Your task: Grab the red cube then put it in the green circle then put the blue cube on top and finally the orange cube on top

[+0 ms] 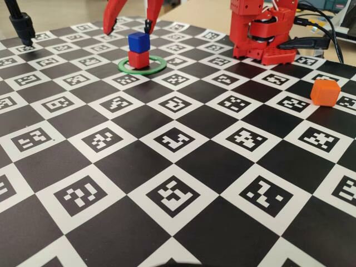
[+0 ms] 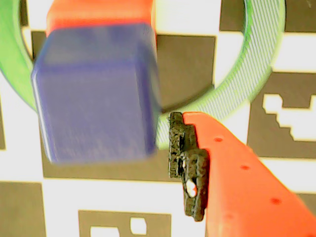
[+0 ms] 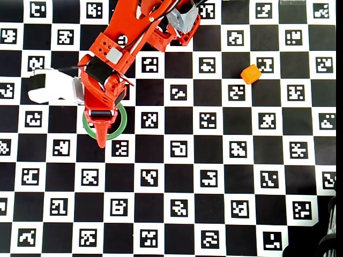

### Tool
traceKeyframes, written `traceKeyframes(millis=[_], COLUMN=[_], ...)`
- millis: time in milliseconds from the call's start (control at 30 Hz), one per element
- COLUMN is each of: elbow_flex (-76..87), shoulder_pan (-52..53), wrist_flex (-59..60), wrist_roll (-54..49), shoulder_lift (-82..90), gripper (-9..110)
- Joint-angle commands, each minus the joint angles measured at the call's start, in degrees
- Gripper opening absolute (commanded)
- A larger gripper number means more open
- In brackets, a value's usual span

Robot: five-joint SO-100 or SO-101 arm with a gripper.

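Note:
In the fixed view the blue cube sits stacked on the red cube, both inside the green circle. My gripper hangs open just above and behind the stack, holding nothing. The wrist view looks down on the blue cube, with the red cube showing under it and the green circle around them. One padded finger stands apart to the cube's right. The orange cube lies alone far to the right. In the overhead view the arm hides both stacked cubes, and only the green circle shows.
The red arm base stands at the back right with cables trailing beside it. A black post stands at the back left. The checkerboard mat of printed markers covers the table.

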Motion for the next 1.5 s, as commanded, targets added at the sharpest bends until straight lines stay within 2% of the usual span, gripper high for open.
traceKeyframes(millis=[0, 200, 433, 833, 1067, 1267, 1467], elbow_flex=[-7.03, -13.97, -15.82, -17.67, -18.63, -19.69, -15.91], shoulder_pan=[-0.09, -3.16, -12.3, -34.54, -44.91, -52.82, -62.58], wrist_flex=[3.78, 12.83, 20.13, 27.77, 29.44, 28.04, 26.46], wrist_roll=[1.41, 8.17, 16.61, 44.47, 54.05, 67.5, 71.19], shoulder_lift=[5.71, 5.8, 9.32, 11.43, 10.81, 10.11, 10.55], gripper=[50, 50, 50, 50, 49, 43, 43])
